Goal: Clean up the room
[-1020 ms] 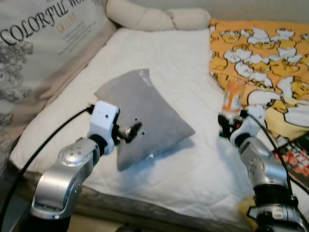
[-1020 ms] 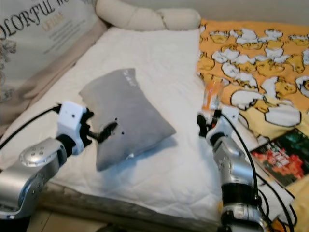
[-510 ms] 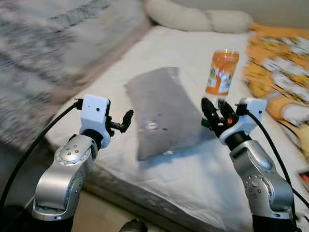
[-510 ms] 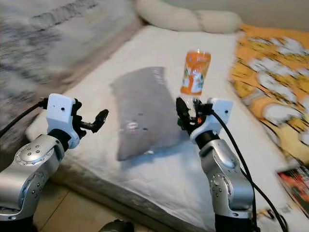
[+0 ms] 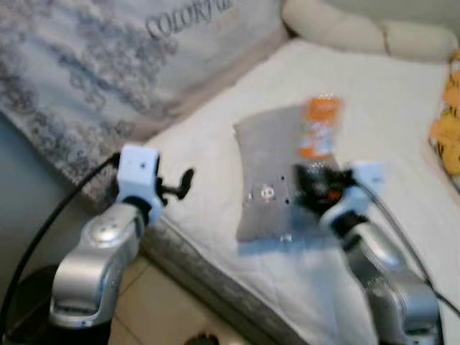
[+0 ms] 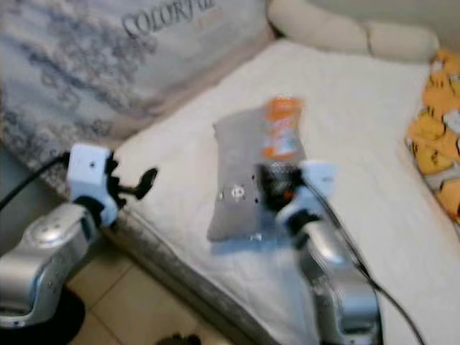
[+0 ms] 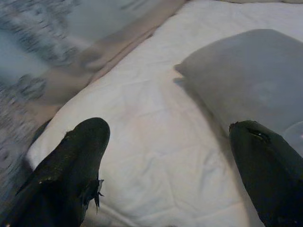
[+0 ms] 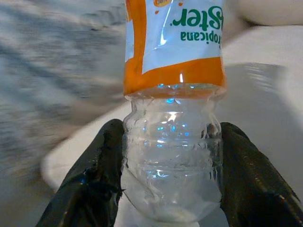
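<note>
Above the white bed (image 5: 402, 93), the right gripper (image 8: 170, 184) clamps its 2 black fingers (image 8: 90, 179) on the clear body of an empty plastic bottle (image 8: 173, 94) with an orange and white label. In the head views, blurred by motion, the bottle (image 5: 318, 129) is upside down in that gripper (image 5: 320, 183), held over a grey pillow (image 5: 269, 180) that lies on the mattress. The left gripper (image 7: 170, 170) hovers near the bed's near edge, its 2 fingers (image 7: 71, 170) spread wide with nothing between them, just beside the pillow (image 7: 251, 75). A large patterned cushion (image 5: 108, 65) with printed lettering leans along the robot's left of the bed. A cream bolster (image 5: 359, 32) lies across the far end, and an orange patterned blanket (image 6: 438, 108) covers the right side.
</note>
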